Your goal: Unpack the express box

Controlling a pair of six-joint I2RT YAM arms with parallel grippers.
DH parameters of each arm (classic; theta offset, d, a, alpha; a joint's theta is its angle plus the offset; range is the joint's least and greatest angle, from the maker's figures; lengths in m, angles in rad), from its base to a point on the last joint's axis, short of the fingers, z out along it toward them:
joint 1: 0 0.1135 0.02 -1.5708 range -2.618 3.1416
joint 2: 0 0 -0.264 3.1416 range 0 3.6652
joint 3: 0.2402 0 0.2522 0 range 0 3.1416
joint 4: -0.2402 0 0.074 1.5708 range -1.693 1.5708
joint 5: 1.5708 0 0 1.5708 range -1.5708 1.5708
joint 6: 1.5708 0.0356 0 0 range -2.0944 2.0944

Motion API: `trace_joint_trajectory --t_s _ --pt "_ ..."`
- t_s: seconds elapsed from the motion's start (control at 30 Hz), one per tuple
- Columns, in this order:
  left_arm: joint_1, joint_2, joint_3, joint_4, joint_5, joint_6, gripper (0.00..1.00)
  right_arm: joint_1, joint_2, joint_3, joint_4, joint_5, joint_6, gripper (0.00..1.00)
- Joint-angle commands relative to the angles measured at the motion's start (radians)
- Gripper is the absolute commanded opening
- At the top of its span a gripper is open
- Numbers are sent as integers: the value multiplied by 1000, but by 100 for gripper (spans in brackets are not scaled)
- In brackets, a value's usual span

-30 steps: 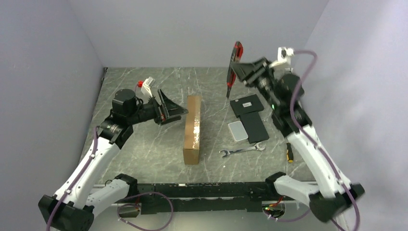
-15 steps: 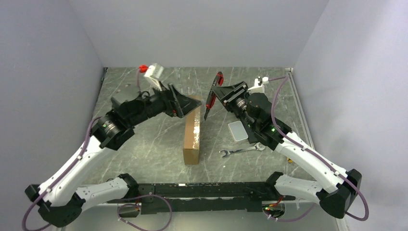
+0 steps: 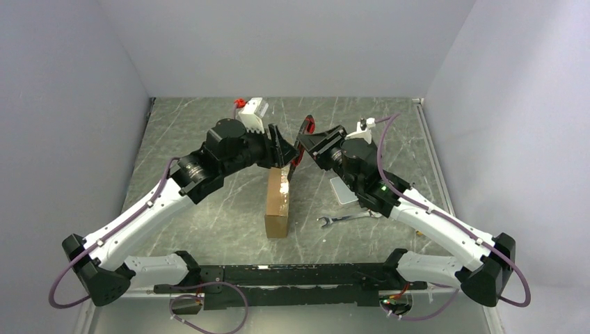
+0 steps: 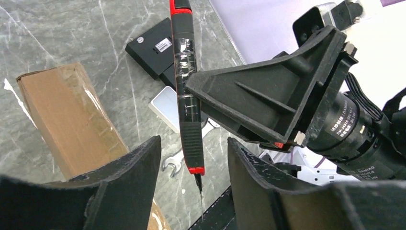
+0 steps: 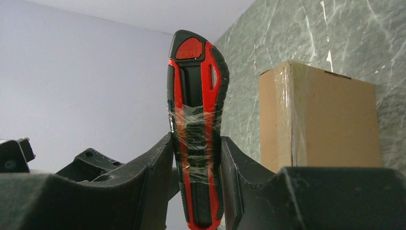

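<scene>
The box (image 3: 278,202) stands on one long edge in the middle of the grey marbled tabletop (image 3: 209,202), its length running from the near side to the far side. Clear tape shows on its upper face. Its far end lies under the two wrists, which meet above it.

The right fingers (image 5: 148,167) are clamped on a red and black knife (image 5: 196,129), one on each side of the handle. Clear tape is wrapped round the handle where they grip it. In the left wrist view the knife (image 4: 186,96) hangs point down, with a thin blade showing at its lower tip.

The left fingers (image 4: 129,177) stand moderately apart, one on each side of the knife's lower end. There is a gap on both sides, so they hold nothing.

To the right of the box lie a wrench (image 3: 348,219), a white flat item (image 3: 342,189) and black flat boxes (image 4: 153,48).
</scene>
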Motion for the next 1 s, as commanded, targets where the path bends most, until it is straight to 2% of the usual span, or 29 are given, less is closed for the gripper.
trace_joint_trajectory --t_s 0.0,0.23,0.3,0.5,0.53,0.57,0.7,0.73,0.77,0.83,0.9,0.97 --pt "-4 20 22 38 -4 -25 56 15 -20 56 32 43 10 0" --pt "-4 52 7 50 71 -57 54 24 -29 63 35 46 0 0" --pt "-4 62 11 53 81 -51 49 26 -35 65 35 37 -4 0" --pt "0 79 58 26 109 -35 9 26 -74 39 41 24 -38 1" --pt "1 77 61 23 111 -34 1 26 -82 31 48 20 -49 8" --pt "3 72 61 21 112 -37 0 25 -90 23 54 9 -68 18" --pt "37 31 36 50 174 -63 0 16 -112 18 45 -28 -247 87" --pt "48 16 25 63 199 -71 0 -13 -118 10 62 -76 -312 95" --pt "63 0 11 82 239 -85 0 -51 -124 -2 82 -150 -367 99" --pt "103 -28 -23 124 340 -124 0 -156 -121 -25 164 -453 -460 99" --pt "151 -52 -65 175 449 -180 0 -267 -89 -18 182 -702 -474 99" --pt "184 -79 -122 274 541 -252 0 -331 -49 11 174 -886 -480 99"
